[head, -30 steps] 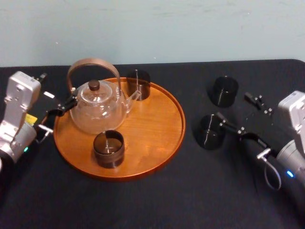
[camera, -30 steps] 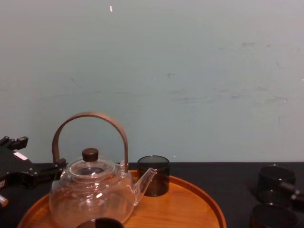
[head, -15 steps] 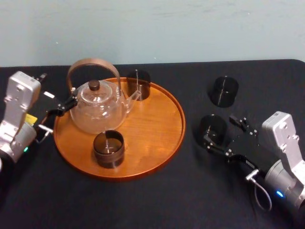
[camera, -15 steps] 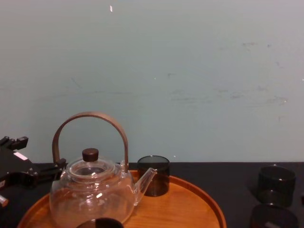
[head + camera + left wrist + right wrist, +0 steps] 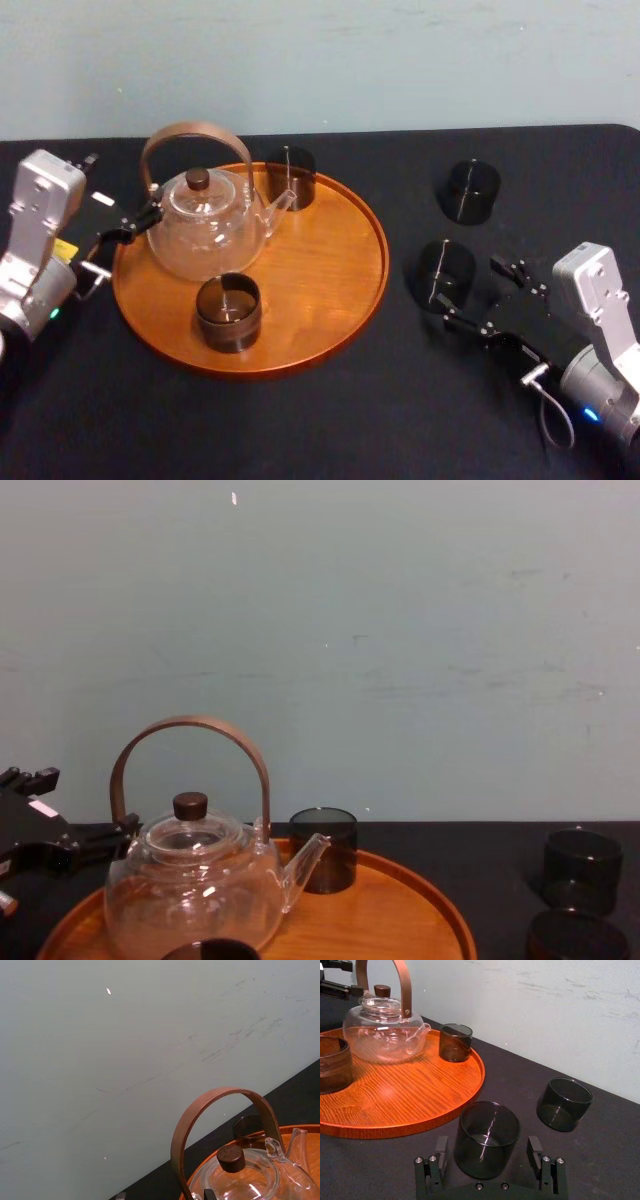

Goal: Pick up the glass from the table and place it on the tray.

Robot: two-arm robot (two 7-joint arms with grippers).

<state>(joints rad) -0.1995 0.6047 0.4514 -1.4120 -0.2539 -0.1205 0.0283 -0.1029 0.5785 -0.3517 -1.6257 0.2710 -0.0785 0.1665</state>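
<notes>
Lowered to the front right of the nearer glass (image 5: pixel 487 1130), the right gripper (image 5: pixel 488 1144) held its fingers spread either side, unclamped; lifting to the tray (image 5: pixel 395 1127) remained. Beside the teapot idled the left gripper (image 5: pixel 115 232).

A clear glass teapot (image 5: pixel 205 238) with arched brown handle fronts a pale wall (image 5: pixel 400 60).

It looks like a lab or test room rather than a home. A plain black counter (image 5: pixel 300 420) stands against a bare, scuffed pale-green wall (image 5: pixel 400 60). Robot arms (image 5: pixel 40 240) flank a teapot (image 5: pixel 205 225) set out on a tray (image 5: pixel 330 270).
</notes>
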